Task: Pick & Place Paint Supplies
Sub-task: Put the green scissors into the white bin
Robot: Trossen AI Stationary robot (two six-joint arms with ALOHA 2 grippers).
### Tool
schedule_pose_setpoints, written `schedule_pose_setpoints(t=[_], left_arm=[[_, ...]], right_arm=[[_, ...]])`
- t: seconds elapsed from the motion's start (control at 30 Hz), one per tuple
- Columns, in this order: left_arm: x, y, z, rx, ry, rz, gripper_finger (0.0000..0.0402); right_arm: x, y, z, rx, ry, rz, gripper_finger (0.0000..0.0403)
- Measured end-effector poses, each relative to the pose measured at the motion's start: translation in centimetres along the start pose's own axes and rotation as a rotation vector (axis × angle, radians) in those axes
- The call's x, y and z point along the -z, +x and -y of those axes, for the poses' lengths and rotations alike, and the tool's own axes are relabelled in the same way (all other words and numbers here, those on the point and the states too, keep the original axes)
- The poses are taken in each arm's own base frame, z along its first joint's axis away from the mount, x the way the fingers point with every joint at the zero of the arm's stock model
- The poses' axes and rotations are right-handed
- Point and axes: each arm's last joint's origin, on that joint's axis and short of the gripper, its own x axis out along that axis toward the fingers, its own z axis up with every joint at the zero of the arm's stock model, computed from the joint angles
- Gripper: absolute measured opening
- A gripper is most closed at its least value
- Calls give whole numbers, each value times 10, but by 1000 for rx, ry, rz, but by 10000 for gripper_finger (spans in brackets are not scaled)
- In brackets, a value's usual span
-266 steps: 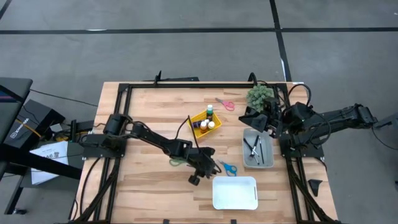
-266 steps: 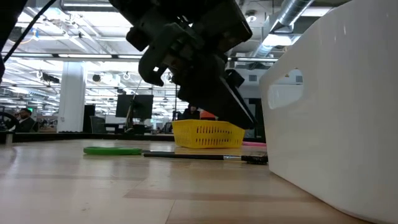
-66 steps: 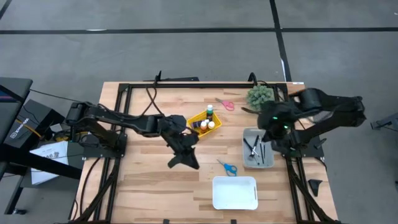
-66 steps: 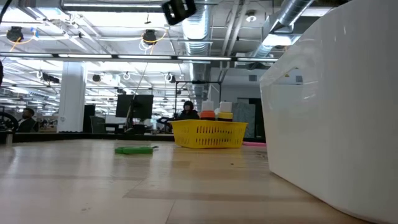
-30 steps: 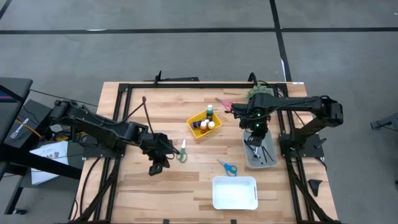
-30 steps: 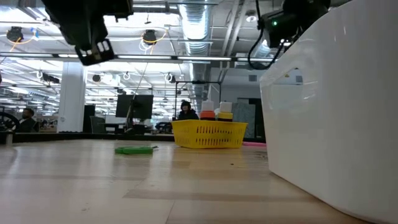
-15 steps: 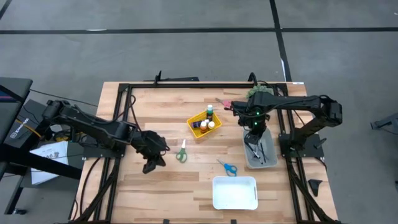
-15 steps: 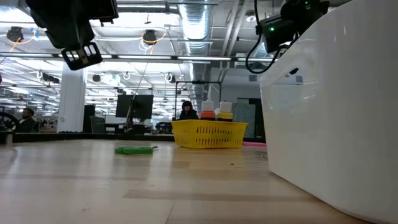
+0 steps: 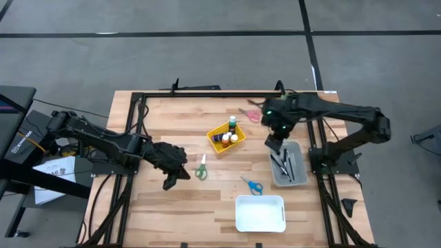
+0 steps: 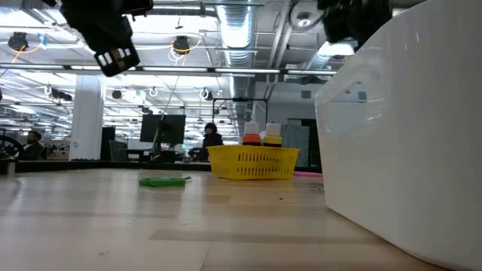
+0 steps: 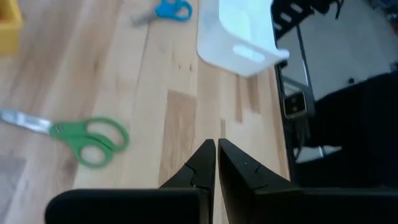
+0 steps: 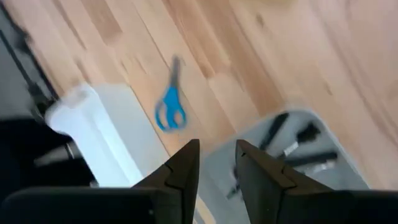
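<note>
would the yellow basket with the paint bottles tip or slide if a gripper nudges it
The yellow basket looks low and wide, so it would likely slide on the smooth wood. Its upright paint bottles stand taller than the rim and may topple. It is probably light.

Green-handled scissors [image 9: 200, 169] are seen left of centre on the desk [image 9: 158, 207], blue-handled scissors [image 9: 252, 184] nearer, beside a white bin [image 9: 260, 213]. Pink-handled scissors [image 9: 250, 115] and a spiky plant [image 9: 289, 103] are seen far right.
</note>
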Motion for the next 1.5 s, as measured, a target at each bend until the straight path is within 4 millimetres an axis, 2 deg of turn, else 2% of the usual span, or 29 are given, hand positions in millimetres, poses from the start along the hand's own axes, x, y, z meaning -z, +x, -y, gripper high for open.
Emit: schedule_pose_setpoints(t=[0.27,0.43,0.57,0.73,0.9,1.0,1.1,1.2,1.33,1.43,1.5], left_arm=[[-5,1,-3,-133,-8,105,11],[-8,6,-5,-210,-164,191,11],[-10,20,0,-109,-172,167,11],[0,52,0,-52,-163,38,11],[6,83,4,1,36,25,11],[15,98,1,-53,179,-5,11],[22,107,-8,-166,221,-36,11],[21,109,-17,-282,96,13,11],[18,102,-26,-403,-114,75,11],[20,97,-28,-432,-203,59,11],[19,95,-27,-390,-309,62,11]], right_arm=[[39,-53,-13,-58,33,303,101],[58,-74,-20,-86,35,469,101],[69,-82,-25,-115,15,523,101],[78,-85,-29,-130,-13,535,101],[82,-86,-30,-140,-39,537,101],[81,-85,-31,-134,-52,534,101],[82,-86,-30,-134,-55,536,101],[82,-86,-30,-135,-56,536,101],[82,-86,-30,-134,-59,537,101],[82,-86,-30,-132,-63,537,101],[82,-86,-30,-131,-66,537,101]])
